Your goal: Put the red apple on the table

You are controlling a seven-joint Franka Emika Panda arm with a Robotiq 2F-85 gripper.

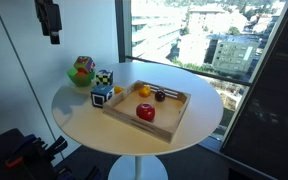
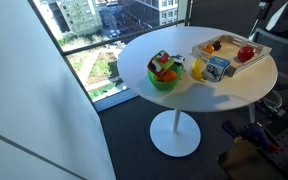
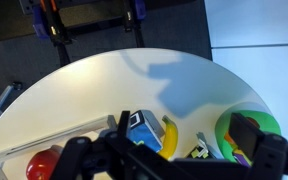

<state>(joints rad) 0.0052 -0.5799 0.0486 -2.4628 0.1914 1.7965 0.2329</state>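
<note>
The red apple lies in the near part of a light wooden tray on the round cream-white table. It also shows in an exterior view and at the lower left of the wrist view. My gripper hangs high above the table's edge, well apart from the apple. In the wrist view my gripper has its fingers spread, and nothing is between them.
An orange-yellow fruit and a small dark fruit share the tray. Beside the tray are a green bowl of toys, a checkered cube, a blue cube and a banana. Windows stand behind.
</note>
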